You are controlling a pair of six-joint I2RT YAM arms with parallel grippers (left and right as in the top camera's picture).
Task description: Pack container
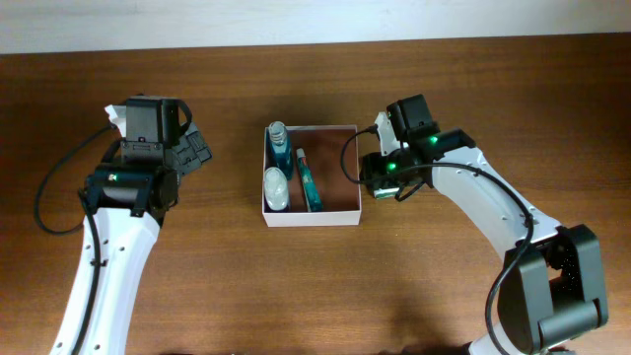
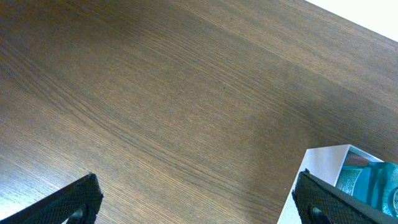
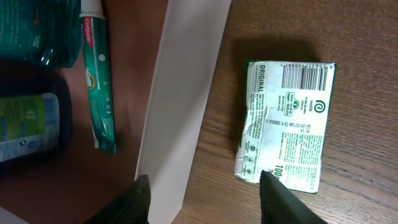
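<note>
The container (image 1: pixel 337 173) is a white-walled box with a reddish-brown inside at the table's middle. In it lie a teal bottle (image 1: pixel 279 143), a dark bottle (image 1: pixel 276 187) with a green label and a green toothpaste tube (image 1: pixel 309 179). My right gripper (image 1: pixel 367 173) is open over the container's right wall (image 3: pixel 180 106). In the right wrist view its fingers (image 3: pixel 208 202) straddle the wall and the table, and one fingertip overlaps the edge of a green and white packet (image 3: pixel 286 127) lying outside the box. My left gripper (image 1: pixel 195 148) is open and empty (image 2: pixel 199 205) above bare table, left of the container corner (image 2: pixel 323 165).
The wooden table (image 1: pixel 296 286) runs to a pale wall at the back. The teal bottle also shows in the left wrist view (image 2: pixel 373 180) and in the right wrist view (image 3: pixel 37 31), next to the toothpaste (image 3: pixel 99 87). Black cables hang beside both arms.
</note>
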